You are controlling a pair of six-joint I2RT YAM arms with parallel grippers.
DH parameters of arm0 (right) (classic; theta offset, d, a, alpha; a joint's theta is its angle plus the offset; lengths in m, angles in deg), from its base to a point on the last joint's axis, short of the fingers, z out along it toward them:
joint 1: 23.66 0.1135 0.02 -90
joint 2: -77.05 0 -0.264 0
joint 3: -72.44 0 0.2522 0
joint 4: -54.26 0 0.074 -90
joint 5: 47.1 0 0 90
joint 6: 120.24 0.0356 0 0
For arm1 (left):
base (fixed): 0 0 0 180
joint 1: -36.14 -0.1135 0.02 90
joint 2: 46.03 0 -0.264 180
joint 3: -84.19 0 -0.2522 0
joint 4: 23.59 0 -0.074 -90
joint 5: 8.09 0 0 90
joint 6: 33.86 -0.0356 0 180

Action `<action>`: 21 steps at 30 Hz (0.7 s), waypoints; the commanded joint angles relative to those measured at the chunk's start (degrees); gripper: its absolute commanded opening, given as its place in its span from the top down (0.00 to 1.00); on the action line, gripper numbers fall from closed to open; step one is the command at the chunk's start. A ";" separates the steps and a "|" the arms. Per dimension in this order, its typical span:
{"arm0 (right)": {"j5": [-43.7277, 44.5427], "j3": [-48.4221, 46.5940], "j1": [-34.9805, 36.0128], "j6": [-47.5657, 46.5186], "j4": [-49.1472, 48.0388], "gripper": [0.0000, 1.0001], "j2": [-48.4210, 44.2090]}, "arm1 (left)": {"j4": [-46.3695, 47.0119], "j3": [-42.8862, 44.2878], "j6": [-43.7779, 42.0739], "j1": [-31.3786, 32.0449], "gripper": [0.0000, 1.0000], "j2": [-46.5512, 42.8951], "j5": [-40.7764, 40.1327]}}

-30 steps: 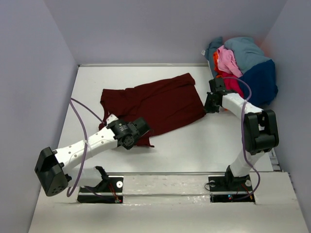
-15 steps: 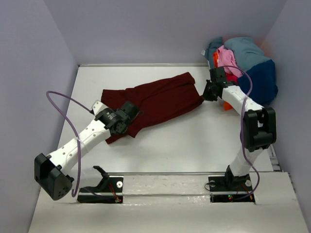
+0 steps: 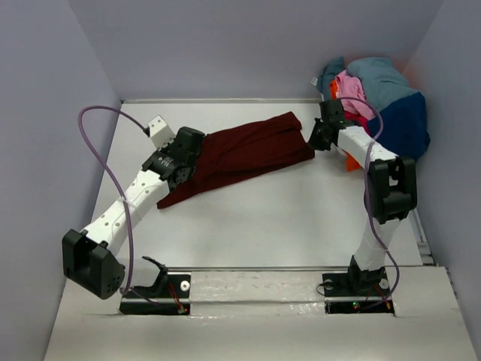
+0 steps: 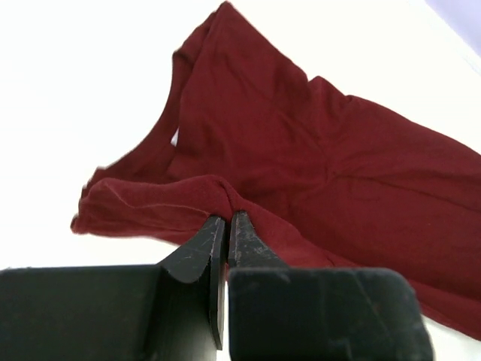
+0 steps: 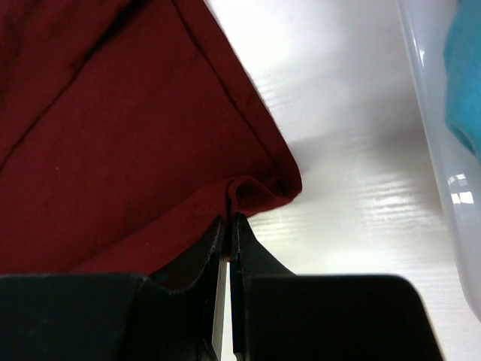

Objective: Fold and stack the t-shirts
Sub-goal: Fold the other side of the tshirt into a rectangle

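Both end effectors pinch the maroon t-shirt.

Left claw and right claw have folded the maroon t-shirt rearward over itself

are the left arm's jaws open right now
No, the left gripper has its jaws closed on a bunched fold of the maroon t-shirt.

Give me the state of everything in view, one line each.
maroon t-shirt: lying on the table, doubled over lengthwise into a narrow band, pinched at both ends.
left tool: shut on a bunched edge of the maroon t-shirt.
right tool: shut on the hem corner of the maroon t-shirt.
other t-shirts: unfolded, heaped in the far right corner.
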 commanded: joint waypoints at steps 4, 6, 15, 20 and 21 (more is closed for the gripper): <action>0.01 -6.55 -0.22 0.40 -2.21 0.93 4.31 | 17.27 1.64 -21.09 -5.10 0.94 2.68 5.48; -0.61 -8.04 -0.22 0.66 -2.21 0.93 6.16 | 20.01 1.55 -23.38 -5.80 0.94 3.56 8.03; -0.08 -12.00 -0.22 0.14 -2.03 0.93 10.73 | 19.49 4.45 -23.05 -8.35 0.94 12.43 9.71; 0.01 -14.55 -0.22 -0.04 -1.33 0.93 13.37 | 17.74 5.06 -19.45 -10.37 0.94 16.04 9.63; 0.09 -15.16 -0.22 0.13 -1.42 0.93 13.73 | 17.39 5.07 -18.05 -10.38 0.94 16.39 9.11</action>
